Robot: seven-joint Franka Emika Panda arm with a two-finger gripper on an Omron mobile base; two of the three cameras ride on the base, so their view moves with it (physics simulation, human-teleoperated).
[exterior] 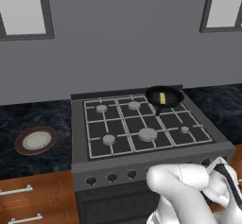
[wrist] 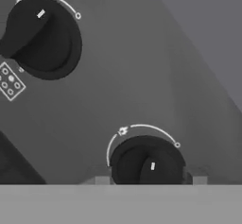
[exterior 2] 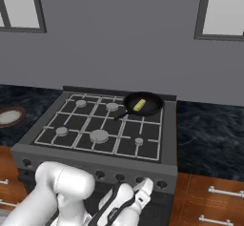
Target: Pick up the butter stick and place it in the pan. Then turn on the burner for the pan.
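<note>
The butter stick (exterior: pixel 162 98) (exterior 2: pixel 139 105), a small pale-yellow block, lies inside the black pan (exterior: pixel 173 95) (exterior 2: pixel 151 107). The pan sits on the stove's rear right burner, its short handle pointing toward the stove's middle. My gripper (wrist: pixel 150 180) (exterior 2: pixel 144 186) (exterior: pixel 218 163) is low at the stove's front panel, toward its right end. Its two fingertips flank a round black knob (wrist: pixel 149 164) and touch its sides, so it is shut on that knob. A second black knob (wrist: pixel 42 38) shows up and to the left in the hand view.
A grey stove (exterior: pixel 80 168) with several burners stands between dark marble counters. A brown-rimmed white plate (exterior: pixel 36 140) (exterior 2: pixel 9 117) rests on the left counter. More knobs (exterior: pixel 112 177) line the front panel. Wooden drawers (exterior 2: pixel 214 201) flank the oven below.
</note>
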